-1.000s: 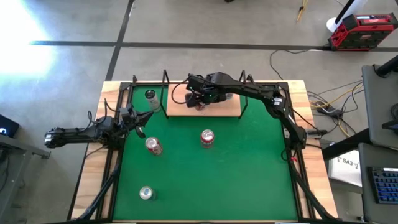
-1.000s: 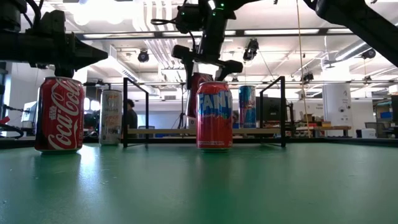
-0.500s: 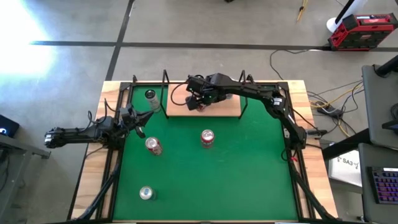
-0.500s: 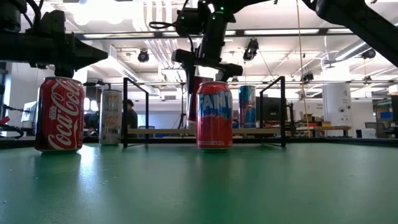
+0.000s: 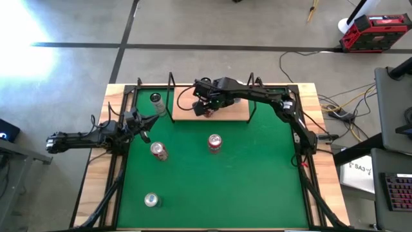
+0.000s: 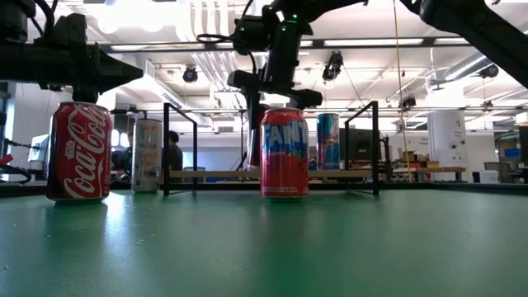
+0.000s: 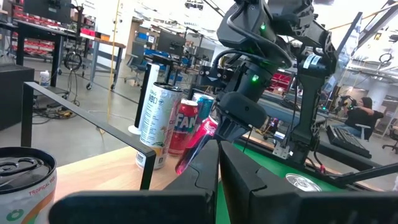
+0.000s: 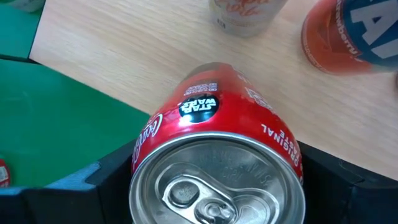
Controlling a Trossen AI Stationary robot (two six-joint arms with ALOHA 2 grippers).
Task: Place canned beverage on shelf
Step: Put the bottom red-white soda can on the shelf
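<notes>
My right gripper (image 5: 205, 107) is over the left part of the light wooden shelf (image 5: 232, 115), shut on a red Coca-Cola can (image 8: 217, 118). In the left wrist view the can (image 7: 194, 148) slants down toward the board. In the low view the gripper (image 6: 269, 89) shows above a Fanta can (image 6: 285, 153) that hides the held can. A white can (image 7: 155, 124) and another Fanta can (image 8: 348, 37) stand on the shelf. My left gripper (image 5: 145, 126) waits shut and empty at the mat's left edge. My right gripper pinches the red can's side wall just below its top rim (image 8: 146, 146) between its two fingers (image 8: 102, 183), one on each side. The fingers come from above, slanting. The can is tilted, its bottom end (image 7: 184, 167) down by the board; I cannot tell whether it touches.
On the green mat (image 5: 257, 187) stand a Coca-Cola can (image 5: 159, 150), a Fanta can (image 5: 214, 142), a can near the front (image 5: 151, 200) and a white can (image 5: 156, 98) left of the shelf. Black uprights (image 6: 376, 148) frame the shelf.
My right gripper has come down a little over the shelf with the red can and has tipped slightly.
</notes>
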